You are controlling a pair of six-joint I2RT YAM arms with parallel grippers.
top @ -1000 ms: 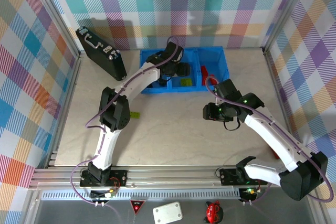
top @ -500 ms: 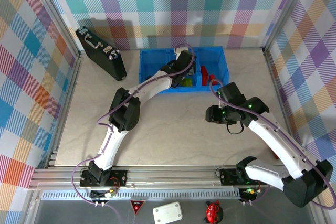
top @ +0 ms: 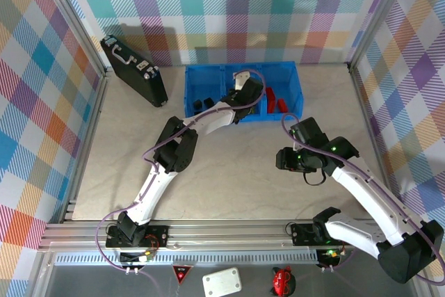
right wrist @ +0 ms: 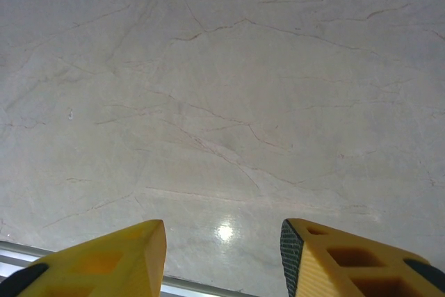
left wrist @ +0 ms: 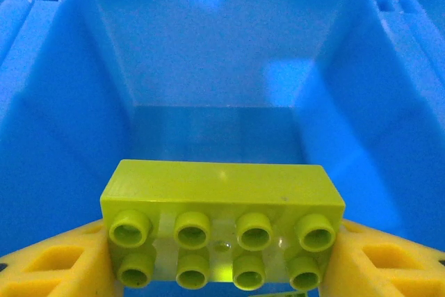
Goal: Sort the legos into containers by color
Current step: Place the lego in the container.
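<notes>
Left pincer point(left wrist: 222, 269) grips lime lego point(left wrist: 222, 193) above, seemingly, middle container point(left wrist: 215, 46).

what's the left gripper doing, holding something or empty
Holding: a lime green studded plastic brick sits pinched between the left gripper's yellow fingers, over a blue tray compartment.

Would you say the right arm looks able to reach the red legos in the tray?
Probably yes: the right hand is open and empty, and the red legos lie uncovered beside the left hand.
</notes>
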